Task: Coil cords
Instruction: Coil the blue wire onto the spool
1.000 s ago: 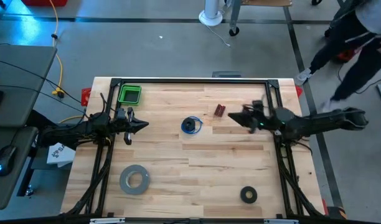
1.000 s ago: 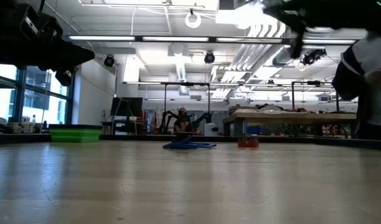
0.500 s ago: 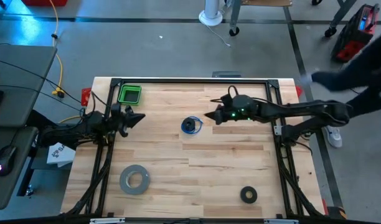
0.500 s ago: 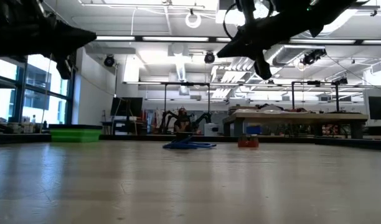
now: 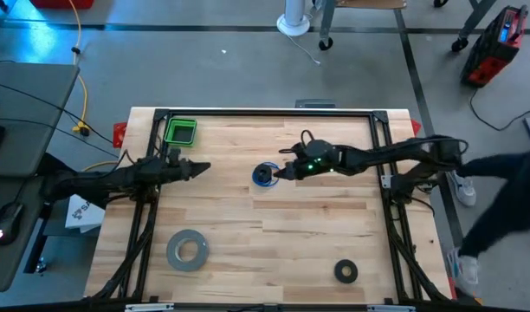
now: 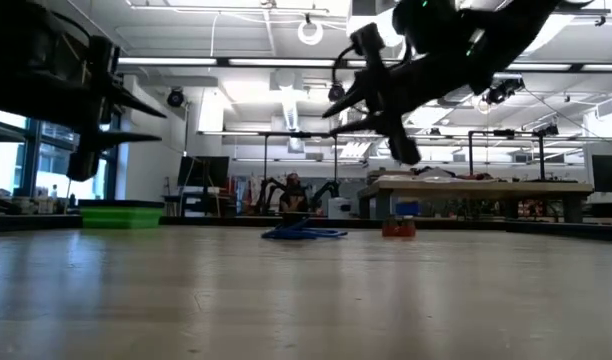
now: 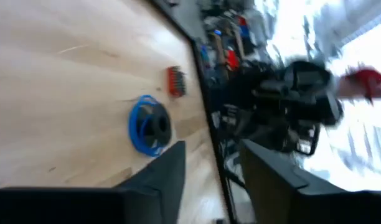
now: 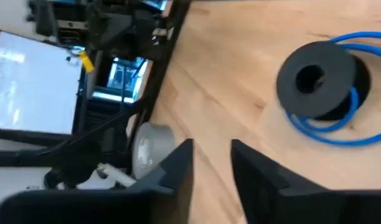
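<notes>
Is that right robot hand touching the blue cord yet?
Apart. The low view shows the right hand up in the air, well above the blue cord lying on the table.

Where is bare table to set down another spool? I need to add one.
Bare wood lies between the grey tape roll and black ring. It is crowded around the blue cord, where the right gripper hovers.

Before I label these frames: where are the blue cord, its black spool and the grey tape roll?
blue cord (image 8: 330, 132): right wrist view, on a loop beside the spool.
black spool (image 8: 318, 84): right wrist view, on its flat top face.
grey tape roll (image 5: 187, 250): high view, on its ring.
</notes>
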### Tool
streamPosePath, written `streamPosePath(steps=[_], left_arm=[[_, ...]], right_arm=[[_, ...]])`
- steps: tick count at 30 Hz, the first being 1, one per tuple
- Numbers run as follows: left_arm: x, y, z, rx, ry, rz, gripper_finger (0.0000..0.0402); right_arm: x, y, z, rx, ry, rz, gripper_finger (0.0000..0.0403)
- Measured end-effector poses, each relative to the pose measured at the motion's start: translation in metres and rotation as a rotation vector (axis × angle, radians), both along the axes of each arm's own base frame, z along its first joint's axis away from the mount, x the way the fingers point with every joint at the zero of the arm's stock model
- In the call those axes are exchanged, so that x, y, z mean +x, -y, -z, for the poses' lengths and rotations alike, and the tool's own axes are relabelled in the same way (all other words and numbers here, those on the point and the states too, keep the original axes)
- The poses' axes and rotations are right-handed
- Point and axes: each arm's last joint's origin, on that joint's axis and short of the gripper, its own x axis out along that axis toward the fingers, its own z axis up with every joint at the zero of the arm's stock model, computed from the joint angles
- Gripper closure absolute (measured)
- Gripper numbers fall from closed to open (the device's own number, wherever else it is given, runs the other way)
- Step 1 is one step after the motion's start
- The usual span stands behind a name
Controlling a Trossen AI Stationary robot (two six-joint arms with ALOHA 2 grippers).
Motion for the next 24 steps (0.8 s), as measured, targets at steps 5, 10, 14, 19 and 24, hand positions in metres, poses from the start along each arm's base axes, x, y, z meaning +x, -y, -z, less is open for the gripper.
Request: streamPosePath(steps=[5,10,14,19,24], left_arm=[[0.006,-0.004,0.000,-0.105,0.036,-0.041,0.0198],[0.015,-0.009,0.001,-0.124,0.051,-0.076,0.0184],[0.024,-0.011,0.007,-0.185,-0.051,-0.053,0.0183],[0.041,-0.016,0.006,-0.212,-0.113,-0.031,0.0183],[0.058,-0.026,0.008,-0.235,-0.135,-0.006,0.0183]], right_arm=[[0.006,0.018,0.029,0.030,-0.072,0.078,0.0229],[0.005,0.037,0.045,0.109,-0.107,0.160,0.0216],[0.005,0.046,0.048,0.165,-0.086,0.151,0.0218],[0.005,0.047,0.052,0.192,-0.106,0.135,0.0227],[0.003,0.044,0.057,0.198,-0.158,0.132,0.0236]])
